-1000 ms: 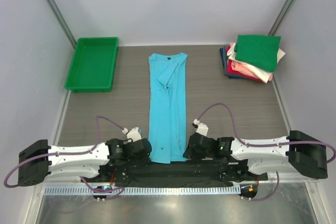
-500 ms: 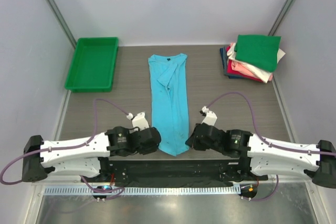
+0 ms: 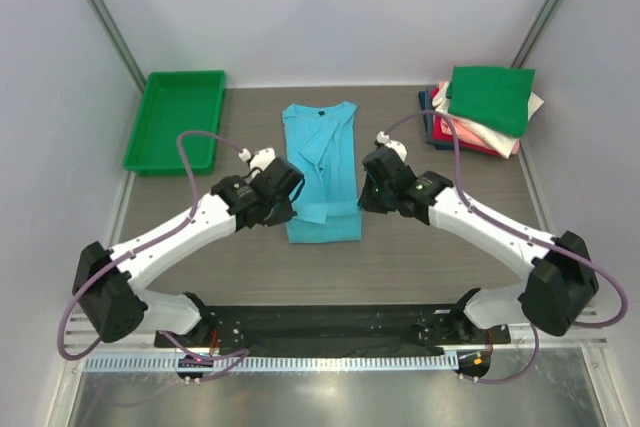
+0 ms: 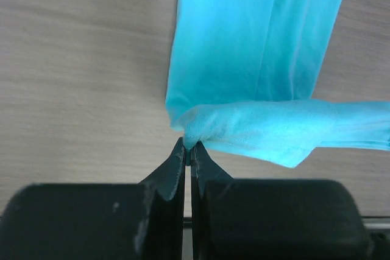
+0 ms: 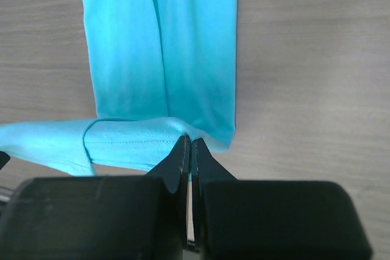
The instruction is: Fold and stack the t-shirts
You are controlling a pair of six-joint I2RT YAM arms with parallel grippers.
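- My left gripper (image 4: 187, 148) is pinched shut on one hem corner of the shirt (image 3: 320, 157). My right gripper (image 5: 187, 142) is pinched on the other corner.
- The shirt lies in the middle of the table (image 3: 200, 247) as a narrow strip. Its long axis runs away from the bases, with the collar (image 3: 320, 109) at the far end.
- The held hem is raised and doubled over the lower body. The fold line is therefore nearest me, and the collar lies straight ahead of both grippers.
- The grippers flank the strip about level, neither nearer the collar. I judge the next travel should run along that axis, both in step.
- The hem seems to sag between the grippers, though the overhead view is too coarse to be sure.
- The stack (image 3: 485, 112) sits far right, well apart.
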